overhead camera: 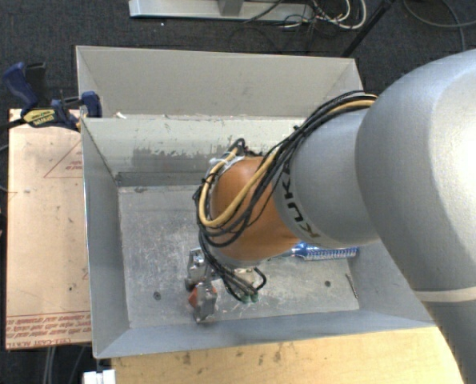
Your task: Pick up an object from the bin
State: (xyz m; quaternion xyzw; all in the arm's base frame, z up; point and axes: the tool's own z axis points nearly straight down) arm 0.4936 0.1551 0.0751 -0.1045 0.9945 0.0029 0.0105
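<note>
Hand (202, 294) low by bin (102, 238) front wall; grip state unclear; blue ridged object (327, 253) apart, rightward.

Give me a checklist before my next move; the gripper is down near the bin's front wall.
1. Depth: the gripper is down inside the bin, near the floor: ok.
2. Clearance from the bin's front wall: the gripper is very close to it; contact cannot tell.
3. Anything grasped: a small red bit shows at the gripper's tip; bin object or robot part, cannot tell.
4. Nearby item: the blue elongated object lies apart, toward the view's right, partly under the arm: ok.
5. Wrist: the cables loop round the orange cover, none seen snagged on the rim: ok.
</note>
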